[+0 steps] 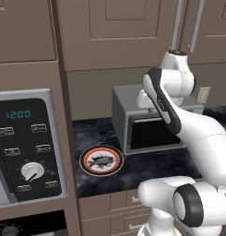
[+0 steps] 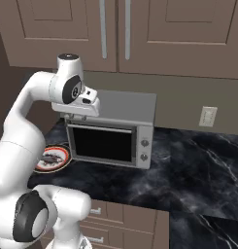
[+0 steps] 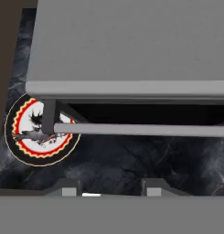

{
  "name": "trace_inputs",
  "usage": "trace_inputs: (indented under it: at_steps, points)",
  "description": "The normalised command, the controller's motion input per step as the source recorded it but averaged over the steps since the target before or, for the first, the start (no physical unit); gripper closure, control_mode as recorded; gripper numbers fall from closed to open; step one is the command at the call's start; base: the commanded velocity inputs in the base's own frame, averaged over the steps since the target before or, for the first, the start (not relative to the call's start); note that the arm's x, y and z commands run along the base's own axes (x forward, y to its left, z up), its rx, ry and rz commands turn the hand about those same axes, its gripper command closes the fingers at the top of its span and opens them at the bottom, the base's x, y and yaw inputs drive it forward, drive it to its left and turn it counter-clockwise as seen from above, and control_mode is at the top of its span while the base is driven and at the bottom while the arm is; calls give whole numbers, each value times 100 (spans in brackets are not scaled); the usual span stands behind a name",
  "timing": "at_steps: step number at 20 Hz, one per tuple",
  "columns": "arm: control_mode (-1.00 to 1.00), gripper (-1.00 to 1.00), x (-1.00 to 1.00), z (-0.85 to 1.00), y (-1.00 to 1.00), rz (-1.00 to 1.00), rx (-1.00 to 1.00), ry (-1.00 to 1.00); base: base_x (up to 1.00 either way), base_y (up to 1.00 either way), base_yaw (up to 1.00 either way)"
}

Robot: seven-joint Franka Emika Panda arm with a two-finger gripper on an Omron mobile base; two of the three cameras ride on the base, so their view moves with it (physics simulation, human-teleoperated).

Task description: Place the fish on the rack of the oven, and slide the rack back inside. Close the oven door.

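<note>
Fish [image 1: 101, 160] is lying on the plate [image 1: 87, 168], on the dark counter [image 1: 146, 173] just left of the toaster oven [image 1: 122, 120], and I'm not holding it. So I'm judging this to be the very start: the pick-up step, with nothing of the task done yet.

My pincer [image 3: 109, 188] is hanging above the toaster oven, looking straight down over its grey top and its bar handle [image 3: 141, 130]. The fingers [image 3: 67, 187] are showing as two stubs at the bottom of the hand view, set narrow with nothing between them.

Next, as I'm reading it, I'm needing to swing left and down, clear of the toaster oven's front edge, spread the fingers, and come down over the fish along its length. It's small and flat on the plate, so I'm expecting a low, careful pinch.

Now the trouble spots. From the hand view the toaster oven's handle post is crossing in front of the plate and covering part of the fish. From the right base view my own arm is cutting off at most the left edge of the plate. At the left edge of the left base view a microwave panel [image 1: 26, 147] with blue digits is showing, and below it a strip of black with a knob [image 1: 10, 229], possibly the oven; rack and door I'm not able to make out.
</note>
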Motion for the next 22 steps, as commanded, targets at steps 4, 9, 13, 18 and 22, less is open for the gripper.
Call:
trace_inputs:
  at_steps: [4,9,13,18,22]
  points:
    - [-100,-100,-21,0,5,0,0,-1,0,0,0]
    - [-100,-100,-3,-14,40,14,0,1,0,0,0]
    - [-100,-100,0,-15,75,30,-10,1,0,0,0]
    - [-100,-100,1,-19,72,35,-14,0,0,0,0]
    - [-100,-100,0,-26,58,25,-10,0,0,0,0]
